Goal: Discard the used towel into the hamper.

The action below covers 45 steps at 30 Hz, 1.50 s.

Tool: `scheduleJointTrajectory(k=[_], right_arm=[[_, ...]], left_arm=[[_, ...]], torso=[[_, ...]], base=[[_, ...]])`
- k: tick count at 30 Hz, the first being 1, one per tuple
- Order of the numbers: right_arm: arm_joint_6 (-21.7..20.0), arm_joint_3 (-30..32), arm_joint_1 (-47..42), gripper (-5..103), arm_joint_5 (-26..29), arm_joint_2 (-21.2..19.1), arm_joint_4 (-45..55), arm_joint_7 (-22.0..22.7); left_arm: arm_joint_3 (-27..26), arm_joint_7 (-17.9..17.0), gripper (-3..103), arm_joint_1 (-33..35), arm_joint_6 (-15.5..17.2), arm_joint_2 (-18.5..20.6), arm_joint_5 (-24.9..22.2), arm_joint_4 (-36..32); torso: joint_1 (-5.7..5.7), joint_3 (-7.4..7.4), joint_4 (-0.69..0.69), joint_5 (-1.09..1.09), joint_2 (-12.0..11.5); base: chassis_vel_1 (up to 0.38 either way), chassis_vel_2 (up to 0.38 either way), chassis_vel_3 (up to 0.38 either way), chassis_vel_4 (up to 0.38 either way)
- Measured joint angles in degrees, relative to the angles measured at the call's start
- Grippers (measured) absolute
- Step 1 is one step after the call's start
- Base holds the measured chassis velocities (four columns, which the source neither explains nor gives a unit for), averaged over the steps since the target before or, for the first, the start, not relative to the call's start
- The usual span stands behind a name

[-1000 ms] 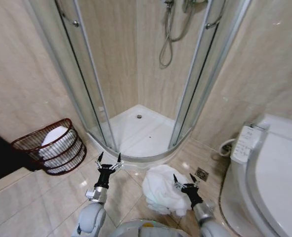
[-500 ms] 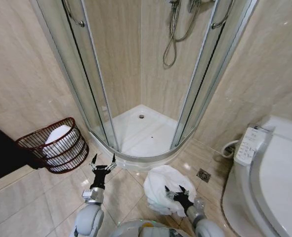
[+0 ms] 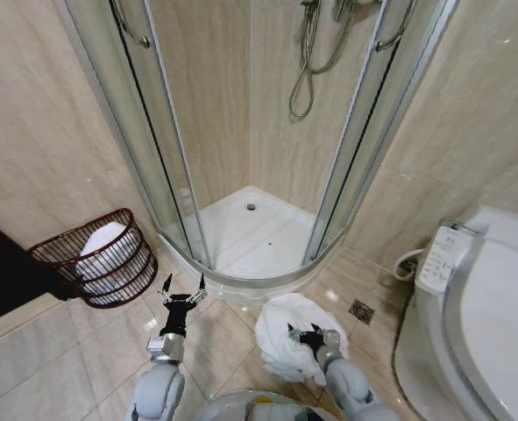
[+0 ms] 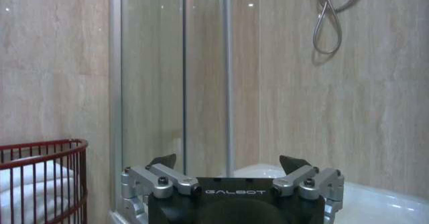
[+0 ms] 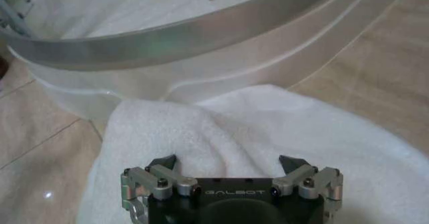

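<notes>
Fingertips of the right gripper (image 5: 228, 162) are seen spread wide, released, directly above the crumpled white towel (image 3: 287, 333), whose folds lie just beyond and between them without yet being pinched. The towel is heaped on the floor tiles, right of centre and near the robot, its far edge touching the curved threshold of the shower tray (image 3: 241, 285); no clear long axis can be made out in the rumpled heap. The right arm is judged far the nearer for the grasp. The left gripper (image 3: 181, 293) is held raised on the left, fingers likewise spread and grasping nothing. The hamper (image 3: 96, 259) stands at the far left against the wall, well apart from the towel, with white cloth already inside. Open floor lies between them, bounded by the tray's rim; the toilet (image 3: 478, 324) crowds the right.
</notes>
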Motion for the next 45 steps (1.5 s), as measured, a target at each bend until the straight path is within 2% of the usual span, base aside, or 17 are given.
scheduleJointTrajectory(k=[5, 17, 23, 26, 28, 31, 33, 35, 36, 39, 40, 43, 45], right_arm=[[0.5, -0.7, 0.9, 100, -0.4, 0.3, -1.7, -3.2], [1.1, -1.4, 4.6, 100, -0.8, 3.2, -9.2, -4.9], [4.5, -1.4, 4.2, 100, -2.2, 4.1, -11.1, -5.2], [4.8, -1.3, 4.0, 101, -2.3, 4.4, -11.3, -5.3], [4.7, -1.3, 4.1, 97, -2.3, 4.6, -11.4, -5.3], [4.3, -0.9, 4.7, 86, -2.3, 5.1, -12.0, -5.7], [4.3, -0.8, 4.8, 86, -2.3, 5.2, -12.0, -5.8], [4.4, -0.5, 4.8, 75, -2.2, 5.4, -12.2, -5.9], [4.4, -0.5, 4.8, 75, -2.2, 5.4, -12.2, -5.9], [5.0, 0.0, 4.6, 59, -2.2, 5.8, -12.9, -6.0], [5.0, 0.0, 4.6, 59, -2.2, 5.8, -12.9, -6.0], [5.6, 0.6, 4.5, 42, -2.3, 6.0, -13.2, -6.4], [5.6, 0.9, 4.5, 42, -2.3, 6.0, -13.2, -6.6]], left_arm=[[0.2, 0.4, 100, -0.2, -0.7, -0.5, 0.1, 0.3], [0.2, 1.0, 100, -0.8, -1.7, -0.8, 0.6, 0.9], [-0.9, 1.3, 100, -1.5, -2.2, -0.2, 0.5, 1.3], [-1.0, 1.4, 100, -1.7, -2.4, 0.1, 0.4, 1.7], [-1.0, 1.4, 100, -1.7, -2.5, 0.2, 0.3, 1.8], [-1.0, 1.5, 100, -1.7, -2.6, 0.2, 0.2, 1.7], [-1.1, 1.6, 100, -1.6, -2.6, 0.3, 0.1, 1.5], [-1.3, 1.8, 100, -1.6, -2.6, 0.4, 0.1, 1.3], [-1.3, 1.8, 100, -1.6, -2.6, 0.4, 0.1, 1.3], [-1.3, 1.9, 100, -1.7, -2.6, 0.5, 0.1, 1.3], [-1.3, 1.9, 100, -1.7, -2.6, 0.5, 0.1, 1.3], [-1.1, 1.9, 100, -1.8, -2.6, 0.6, 0.1, 1.4], [-1.0, 1.9, 100, -1.8, -2.7, 0.6, 0.1, 1.5]], torso=[[0.00, 0.00, 0.00, 0.00, 0.0], [0.00, 0.00, 0.00, -0.01, 0.0], [0.00, 0.00, 0.00, -0.01, 0.0], [0.00, -0.01, 0.00, -0.01, 0.0], [0.00, -0.01, 0.00, -0.01, 0.0], [0.00, -0.01, 0.00, -0.01, 0.0], [0.00, 0.00, 0.00, -0.01, 0.0], [0.00, -0.01, 0.00, 0.00, 0.0], [0.00, -0.01, 0.00, 0.00, 0.0], [0.00, -0.01, 0.00, 0.00, 0.0], [0.00, -0.01, 0.00, 0.00, 0.0], [0.00, 0.00, 0.00, 0.00, 0.0], [0.00, 0.00, 0.00, 0.00, 0.0]], base=[[0.000, 0.000, 0.000, 0.000], [0.000, 0.000, 0.000, 0.000], [0.000, 0.000, 0.000, 0.000], [0.000, 0.000, 0.000, 0.000], [0.000, 0.000, 0.000, 0.000], [0.000, 0.000, 0.000, 0.000], [0.000, 0.000, 0.000, 0.000], [0.000, 0.000, 0.000, 0.000], [0.000, 0.000, 0.000, 0.000], [0.000, 0.000, 0.000, 0.000], [0.000, 0.000, 0.000, 0.000], [0.000, 0.000, 0.000, 0.000], [0.000, 0.000, 0.000, 0.000]])
